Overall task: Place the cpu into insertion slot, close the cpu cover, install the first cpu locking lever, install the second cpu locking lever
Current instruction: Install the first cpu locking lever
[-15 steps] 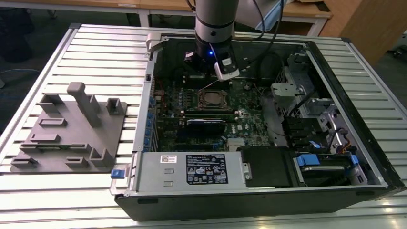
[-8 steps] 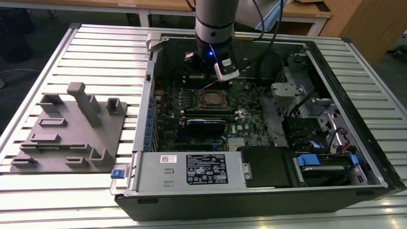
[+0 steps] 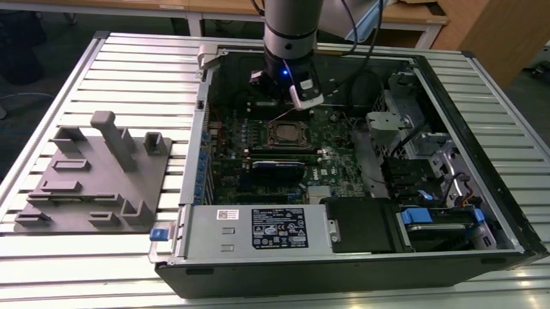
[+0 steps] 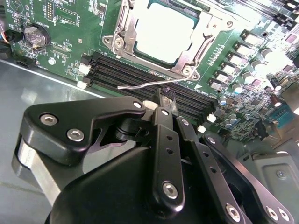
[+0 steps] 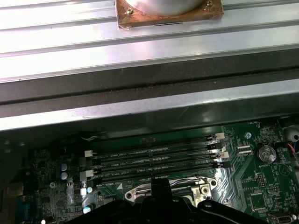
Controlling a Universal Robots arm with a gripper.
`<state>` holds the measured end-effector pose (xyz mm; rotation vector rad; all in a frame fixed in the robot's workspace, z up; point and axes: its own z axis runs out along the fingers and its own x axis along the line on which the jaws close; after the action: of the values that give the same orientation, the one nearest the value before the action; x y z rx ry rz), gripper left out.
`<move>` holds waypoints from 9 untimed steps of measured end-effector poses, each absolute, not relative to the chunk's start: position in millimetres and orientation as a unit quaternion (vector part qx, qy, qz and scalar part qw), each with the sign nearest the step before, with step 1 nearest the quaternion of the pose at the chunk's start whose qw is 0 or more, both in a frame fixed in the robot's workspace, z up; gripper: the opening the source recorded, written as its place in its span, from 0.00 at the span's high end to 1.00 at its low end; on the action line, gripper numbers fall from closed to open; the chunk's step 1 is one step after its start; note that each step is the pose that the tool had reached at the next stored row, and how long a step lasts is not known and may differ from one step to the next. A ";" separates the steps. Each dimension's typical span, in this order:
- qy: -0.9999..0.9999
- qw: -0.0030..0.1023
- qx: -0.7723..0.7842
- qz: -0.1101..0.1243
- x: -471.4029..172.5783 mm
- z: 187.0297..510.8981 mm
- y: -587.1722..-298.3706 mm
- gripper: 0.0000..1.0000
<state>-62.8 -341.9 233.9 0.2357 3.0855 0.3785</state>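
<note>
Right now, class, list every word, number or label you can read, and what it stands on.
Black label on the silver box: print too small to read.
White sticker beside it: too small.
White lettering along the memory slots in the first wrist view: blurred.
Nothing reads clearly.

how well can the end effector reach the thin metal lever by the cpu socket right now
Likely yes: the end effector hangs right beside the lever, with nothing standing between them.

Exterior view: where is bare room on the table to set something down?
Bare ribbed table beyond the grey fixture, toward the far edge, and a strip in front of it. Crowded inside the case around the socket, by the end effector.
</note>
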 end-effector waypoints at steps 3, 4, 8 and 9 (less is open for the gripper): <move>0.990 0.012 0.076 0.121 -62.3 233.7 -341.9 0.89; 0.990 0.012 0.076 0.121 -62.3 233.7 -341.9 0.89; 0.990 0.012 0.076 0.121 -61.8 233.2 -341.9 0.89; 0.990 0.012 0.076 0.121 -61.8 233.2 -341.9 0.89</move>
<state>-61.8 -341.9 233.2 0.2357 3.0855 0.3785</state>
